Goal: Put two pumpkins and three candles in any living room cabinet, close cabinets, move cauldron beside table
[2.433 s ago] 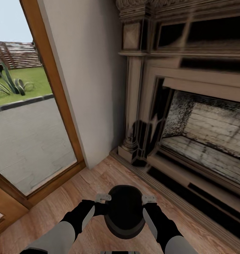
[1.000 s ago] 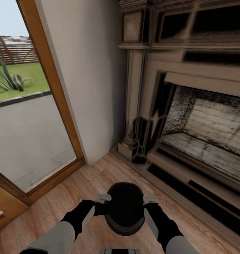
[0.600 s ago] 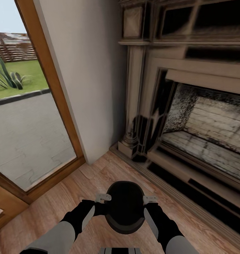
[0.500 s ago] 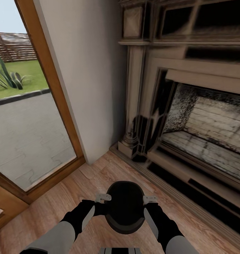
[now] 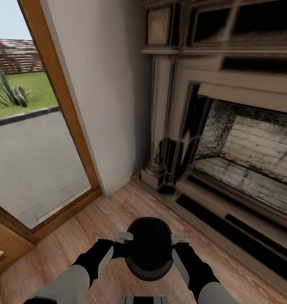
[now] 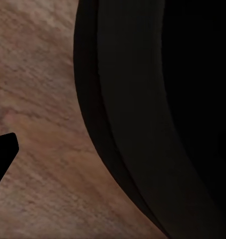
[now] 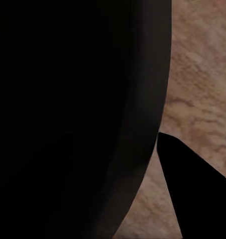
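The matte black cauldron (image 5: 150, 249) sits low in the head view, straight in front of me over the wood plank floor (image 5: 97, 236). My left gripper (image 5: 126, 250) grips its left side and my right gripper (image 5: 173, 251) grips its right side. In the left wrist view the cauldron (image 6: 157, 114) looms as a dark curved wall with one black fingertip (image 6: 2, 155) outside it. The right wrist view gives the same picture of the cauldron (image 7: 78, 114), with one dark fingertip (image 7: 192, 194) outside. The other fingers are hidden. The pumpkins, candles, cabinet and table are out of view.
An ornate fireplace (image 5: 228, 139) with a raised hearth step (image 5: 228, 211) fills the right side. A white wall corner (image 5: 105, 105) stands ahead. A wood-framed glass door (image 5: 33, 139) onto a paved yard is at the left. Open plank floor lies around the cauldron.
The whole picture has shifted slightly since 2.4 s ago, so the camera has moved. The cauldron stays between both grippers. Nothing has visibly changed in the last half second.
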Available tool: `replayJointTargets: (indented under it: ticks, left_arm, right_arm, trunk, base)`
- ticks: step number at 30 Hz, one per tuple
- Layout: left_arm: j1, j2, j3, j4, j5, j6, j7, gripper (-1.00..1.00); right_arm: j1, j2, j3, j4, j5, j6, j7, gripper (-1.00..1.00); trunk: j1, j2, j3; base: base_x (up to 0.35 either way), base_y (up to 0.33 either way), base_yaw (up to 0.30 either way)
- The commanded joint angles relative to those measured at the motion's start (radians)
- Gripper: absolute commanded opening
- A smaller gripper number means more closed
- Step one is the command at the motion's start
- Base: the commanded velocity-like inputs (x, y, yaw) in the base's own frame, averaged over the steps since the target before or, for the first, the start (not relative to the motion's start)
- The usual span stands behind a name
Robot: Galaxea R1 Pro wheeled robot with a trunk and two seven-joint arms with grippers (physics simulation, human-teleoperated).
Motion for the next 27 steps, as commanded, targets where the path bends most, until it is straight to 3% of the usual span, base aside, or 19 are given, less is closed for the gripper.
replayJointTargets:
  ticks: [1, 12, 13, 27]
  left_arm:
    - [0.0, 0.001, -0.005, -0.002, 0.004, 0.005, 0.0, 1.0]
    - [0.0, 0.001, -0.005, -0.002, 0.004, 0.005, 0.0, 1.0]
    - [0.0, 0.001, -0.005, -0.002, 0.004, 0.005, 0.0, -1.0]
    - [0.0, 0.001, -0.005, -0.002, 0.004, 0.005, 0.0, -1.0]
  right_arm:
    - [0.0, 0.0, 0.005, -0.001, -0.027, 0.001, -0.009, -1.0]
    - [0.0, 0.0, 0.005, -0.001, -0.027, 0.001, -0.009, -1.0]
    - [0.001, 0.0, 0.005, -0.001, -0.027, 0.001, -0.009, -1.0]
    - [0.0, 0.001, 0.006, -0.001, -0.027, 0.001, -0.009, -1.0]
  trunk:
    - [0.0, 0.0, -0.001]
    - [0.0, 0.0, -0.001]
    - [0.0, 0.0, -0.001]
    - [0.0, 0.0, -0.001]
  base:
    - [0.0, 0.0, 0.0]
    - [0.0, 0.0, 0.0]
    - [0.0, 0.0, 0.0]
    - [0.0, 0.0, 0.0]
